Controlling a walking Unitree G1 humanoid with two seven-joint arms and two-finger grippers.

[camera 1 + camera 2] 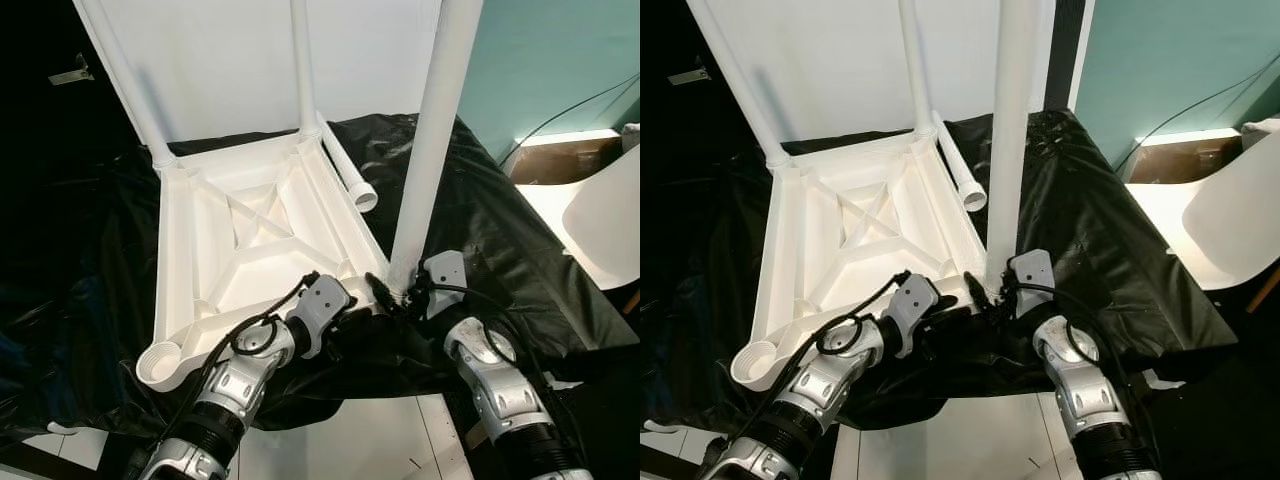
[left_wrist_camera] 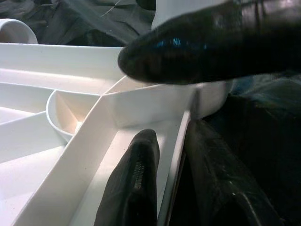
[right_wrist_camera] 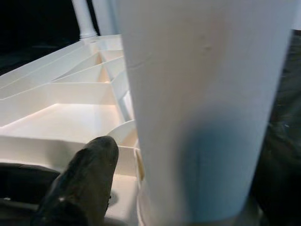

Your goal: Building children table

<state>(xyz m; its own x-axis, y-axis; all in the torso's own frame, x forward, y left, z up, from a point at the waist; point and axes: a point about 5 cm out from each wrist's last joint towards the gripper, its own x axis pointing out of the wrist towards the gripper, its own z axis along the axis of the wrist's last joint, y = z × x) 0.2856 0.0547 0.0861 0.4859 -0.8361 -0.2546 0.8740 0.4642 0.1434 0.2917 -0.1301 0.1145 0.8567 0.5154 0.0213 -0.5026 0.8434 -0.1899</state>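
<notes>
While our left gripper (image 1: 352, 318) straddles the rim of the upturned table top (image 1: 250, 250) on the black sheet (image 1: 480, 230) to steady it, our right gripper (image 1: 398, 292) is open at the near leg (image 1: 432, 140), which stands upright in its corner socket.

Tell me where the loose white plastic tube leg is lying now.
In the left eye view, the loose white plastic tube leg lies on the black sheet along the right edge of the upturned white tabletop, behind the upright leg.
</notes>
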